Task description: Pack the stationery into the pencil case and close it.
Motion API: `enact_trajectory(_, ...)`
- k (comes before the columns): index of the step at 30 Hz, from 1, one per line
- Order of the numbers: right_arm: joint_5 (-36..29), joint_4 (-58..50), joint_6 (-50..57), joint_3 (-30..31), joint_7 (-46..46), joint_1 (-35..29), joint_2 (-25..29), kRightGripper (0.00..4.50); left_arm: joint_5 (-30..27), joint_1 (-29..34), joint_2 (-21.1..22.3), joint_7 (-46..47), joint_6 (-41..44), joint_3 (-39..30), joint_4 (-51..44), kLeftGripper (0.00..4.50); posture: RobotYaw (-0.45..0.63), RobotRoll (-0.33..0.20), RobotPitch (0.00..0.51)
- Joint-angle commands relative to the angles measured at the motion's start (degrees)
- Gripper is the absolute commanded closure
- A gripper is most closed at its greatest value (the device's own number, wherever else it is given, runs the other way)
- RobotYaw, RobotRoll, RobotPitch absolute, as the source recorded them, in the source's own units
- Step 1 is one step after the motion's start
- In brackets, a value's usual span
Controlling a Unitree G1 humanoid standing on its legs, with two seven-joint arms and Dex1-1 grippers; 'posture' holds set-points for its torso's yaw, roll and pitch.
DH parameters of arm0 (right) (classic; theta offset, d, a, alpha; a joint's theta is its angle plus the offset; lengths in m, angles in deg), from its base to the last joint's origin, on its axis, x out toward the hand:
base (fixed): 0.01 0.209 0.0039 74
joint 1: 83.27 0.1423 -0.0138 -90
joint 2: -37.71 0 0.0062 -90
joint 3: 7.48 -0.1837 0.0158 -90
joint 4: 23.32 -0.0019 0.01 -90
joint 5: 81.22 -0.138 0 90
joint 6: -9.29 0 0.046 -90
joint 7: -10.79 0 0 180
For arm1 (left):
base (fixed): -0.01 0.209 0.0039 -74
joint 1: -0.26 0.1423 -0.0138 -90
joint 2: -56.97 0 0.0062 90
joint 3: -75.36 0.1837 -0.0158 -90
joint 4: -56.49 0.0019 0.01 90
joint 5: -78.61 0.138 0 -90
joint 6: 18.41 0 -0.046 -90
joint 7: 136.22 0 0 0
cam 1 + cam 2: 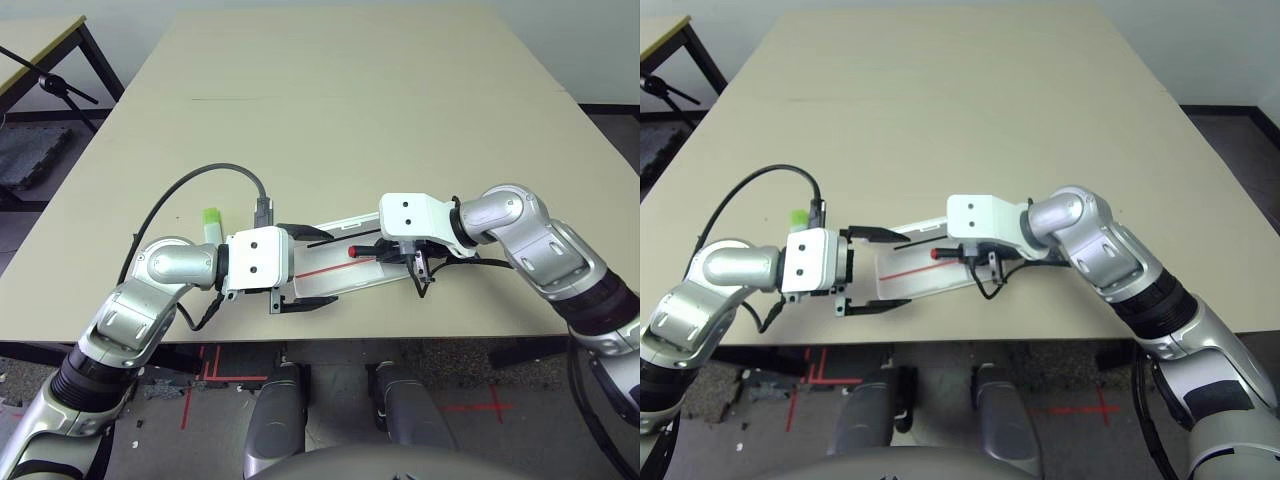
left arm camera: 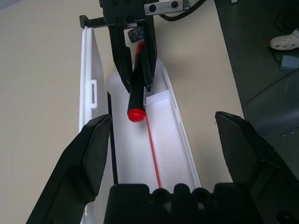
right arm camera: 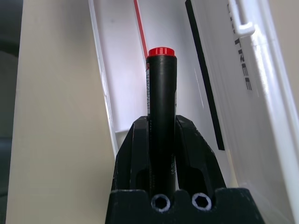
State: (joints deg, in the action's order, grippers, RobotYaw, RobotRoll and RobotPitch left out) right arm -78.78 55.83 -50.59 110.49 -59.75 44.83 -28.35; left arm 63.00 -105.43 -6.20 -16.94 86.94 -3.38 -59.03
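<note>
I count one pencil case (image 1: pixel 335 270), one marker (image 2: pixel 137 100), one highlighter (image 1: pixel 212 222) and my two grippers; the case is my landmark. It is a flat white hard-plastic box with rounded corners, lying open on the beige table (image 1: pixel 350 100) near the front edge; a thin red line (image 2: pixel 153 154) runs along its smooth white tray, a dark strip lies by the hinge, and the lid (image 2: pixel 88 84) carries small dark lettering.

My right gripper (image 3: pixel 161 135) is clamped tight on the marker; its two black fingers squeeze the round, glossy black barrel, which ends in a red tip, and the marker hangs tilted over the tray at the case's right end, tip toward the middle of the case.

My left gripper (image 2: pixel 163 140) is spread to its widest and grips nothing; its two blunt black fingers stand on either side of the case's left end, one beyond each long wall.

The stubby highlighter, white with a light-green cap, lies on the table just left of the case, behind my left wrist.
</note>
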Motion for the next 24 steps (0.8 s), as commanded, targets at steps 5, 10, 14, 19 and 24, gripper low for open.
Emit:
enact_trajectory(5, 0.11, 3.12, -7.49, 0.07, -4.23, 1.31, 2.66, 3.98, 0.93, -0.20, -0.33, 0.05, -0.88, 0.71, 1.66, 0.00, 0.07, 0.000, 0.111)
enact_trajectory(10, -0.70, -2.06, -3.36, 0.17, -5.41, 3.07, 1.99, 3.98, 1.30, -0.30, -0.67, -0.05, -1.60, 1.03, 2.33, 0.00, 0.06, 0.000, 0.110)
enact_trajectory(14, -1.31, -5.11, 0.10, 0.57, -5.04, 3.63, 0.55, 3.98, 1.61, -0.51, -1.07, -0.16, -1.81, 1.24, 2.65, 0.00, 0.06, 0.000, 0.110)
enact_trajectory(19, -1.62, -5.82, 2.30, 1.21, -4.71, 5.47, -2.13, 3.98, 1.88, -0.99, -1.55, -0.22, -1.72, 1.56, 2.86, 0.00, 0.06, 0.000, 0.110)
enact_trajectory(24, 0.37, -3.11, 0.18, 2.88, -3.50, 6.55, -4.14, 3.98, 1.68, -1.55, -1.59, -0.12, -0.96, 1.56, 2.31, 0.00, 0.06, 0.000, 0.108)
